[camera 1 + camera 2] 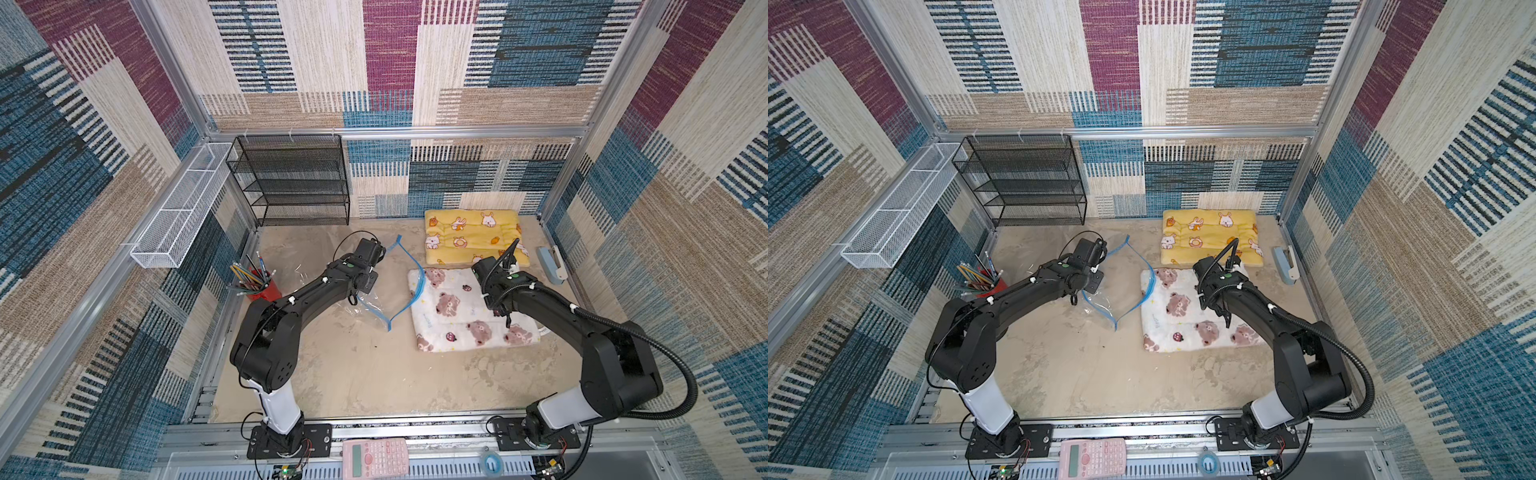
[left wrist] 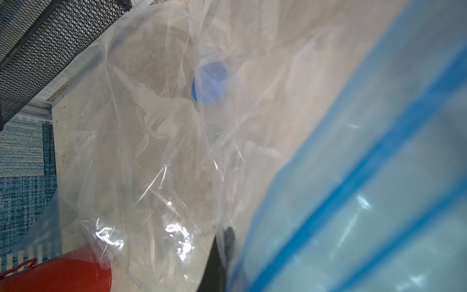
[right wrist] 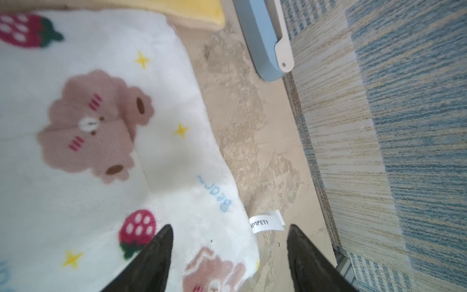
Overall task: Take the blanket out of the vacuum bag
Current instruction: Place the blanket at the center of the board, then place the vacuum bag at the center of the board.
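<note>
Toward the desk's [image 1: 353, 374] right edge the blanket [image 1: 461, 316] lies outside the vacuum bag [image 1: 376, 305]. Left gripper [image 2: 226, 242] clamps it; right gripper [image 3: 230, 227] gapes empty.

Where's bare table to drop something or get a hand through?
Widest bare patch: front of table, from bag and bear blanket to the front rail. Smaller one at back, between rack and yellow blanket. Crowded: right side, both blankets up to the stapler; left, cup next to bag.
</note>
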`<action>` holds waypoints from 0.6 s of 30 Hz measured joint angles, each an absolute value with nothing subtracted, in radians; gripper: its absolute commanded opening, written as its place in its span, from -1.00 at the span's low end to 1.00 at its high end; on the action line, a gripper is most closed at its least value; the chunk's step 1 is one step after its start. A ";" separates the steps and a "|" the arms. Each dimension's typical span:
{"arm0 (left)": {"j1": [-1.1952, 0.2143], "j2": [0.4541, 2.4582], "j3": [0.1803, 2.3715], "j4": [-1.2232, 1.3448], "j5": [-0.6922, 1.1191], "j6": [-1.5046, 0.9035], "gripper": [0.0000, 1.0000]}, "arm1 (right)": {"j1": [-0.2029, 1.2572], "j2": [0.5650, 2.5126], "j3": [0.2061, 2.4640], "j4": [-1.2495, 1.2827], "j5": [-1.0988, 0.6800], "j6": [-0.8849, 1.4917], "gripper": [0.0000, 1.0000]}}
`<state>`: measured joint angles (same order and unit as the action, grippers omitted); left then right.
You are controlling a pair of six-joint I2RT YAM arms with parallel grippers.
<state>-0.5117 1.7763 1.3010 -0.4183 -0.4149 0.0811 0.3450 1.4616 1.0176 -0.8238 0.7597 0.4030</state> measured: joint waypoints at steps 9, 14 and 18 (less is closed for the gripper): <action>-0.513 1.776 1.301 -0.418 -0.416 0.081 -1.00 | 0.339 1.275 0.881 -0.535 0.208 0.349 0.25; -0.516 1.776 1.301 -0.418 -0.419 0.080 -1.00 | 0.303 1.320 0.788 -0.438 0.088 0.377 0.23; -0.518 1.786 1.311 -0.420 -0.413 0.073 -0.96 | 0.299 1.243 0.722 -0.328 0.056 0.376 0.39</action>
<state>-0.5179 1.7859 1.3106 -0.4198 -0.4129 0.0727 0.2985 1.2427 0.7219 -0.3283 0.0555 0.3763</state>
